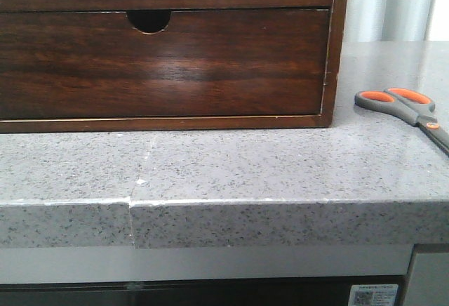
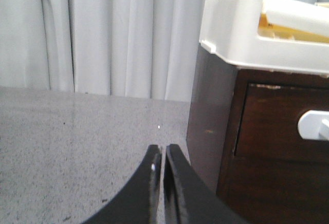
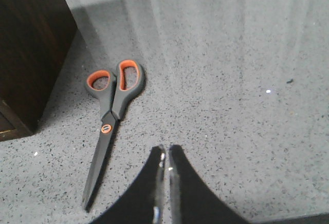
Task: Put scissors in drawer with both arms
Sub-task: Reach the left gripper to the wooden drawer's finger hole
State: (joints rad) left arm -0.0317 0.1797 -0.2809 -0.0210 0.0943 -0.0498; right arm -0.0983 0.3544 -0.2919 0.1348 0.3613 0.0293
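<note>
The scissors (image 3: 114,112) lie flat on the tabletop (image 3: 231,106) just beside the empty, closed right hand (image 3: 165,157); the left hand (image 2: 162,157) is likewise pinched together, empty; the drawer (image 1: 161,64) sits pushed in.

Glossy dark wood drawer (image 1: 161,64); speckled grey stone-look surface (image 1: 245,165), polished; scissors (image 3: 110,116) matt grey, orange plastic lining.

Left pincer (image 2: 163,154), right pincer (image 3: 165,154): both closed, empty.

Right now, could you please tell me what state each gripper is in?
Left gripper: closed, holding nothing.
Right gripper: closed, holding nothing; scissors lie untouched on the counter.
</note>
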